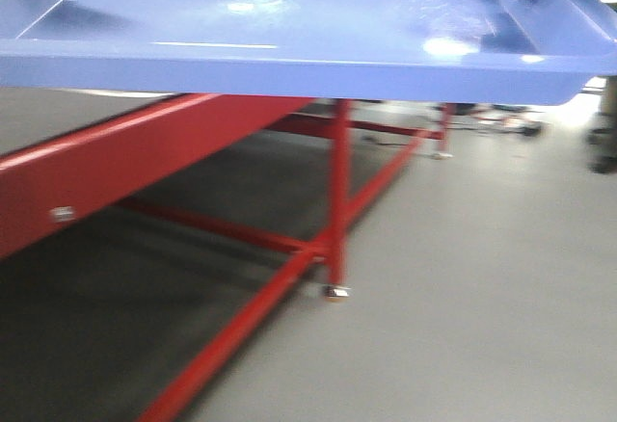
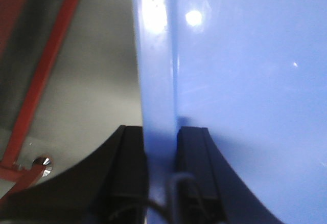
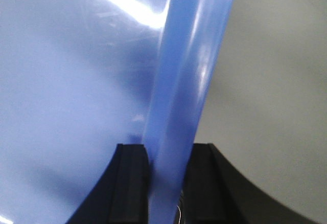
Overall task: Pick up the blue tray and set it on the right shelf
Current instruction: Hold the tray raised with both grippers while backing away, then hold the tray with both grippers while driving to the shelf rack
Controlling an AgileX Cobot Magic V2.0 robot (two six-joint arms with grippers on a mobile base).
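Holding blue tray [image 1: 289, 46] aloft | left fingers [image 2: 127, 173] clamped on one rim | right fingers [image 3: 131, 183] clamped on opposite rim

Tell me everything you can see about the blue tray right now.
The blue tray is a wide, shallow piece of glossy light-blue plastic with rounded corners, sloped walls and a flared rim. Glare from lights shines on its inner surface, and the part in view holds nothing. It hangs roughly level in the air above the grey floor, with a red table frame beyond it. The left gripper and the right gripper pinch its rim on opposite sides. Nothing else is seen touching it.
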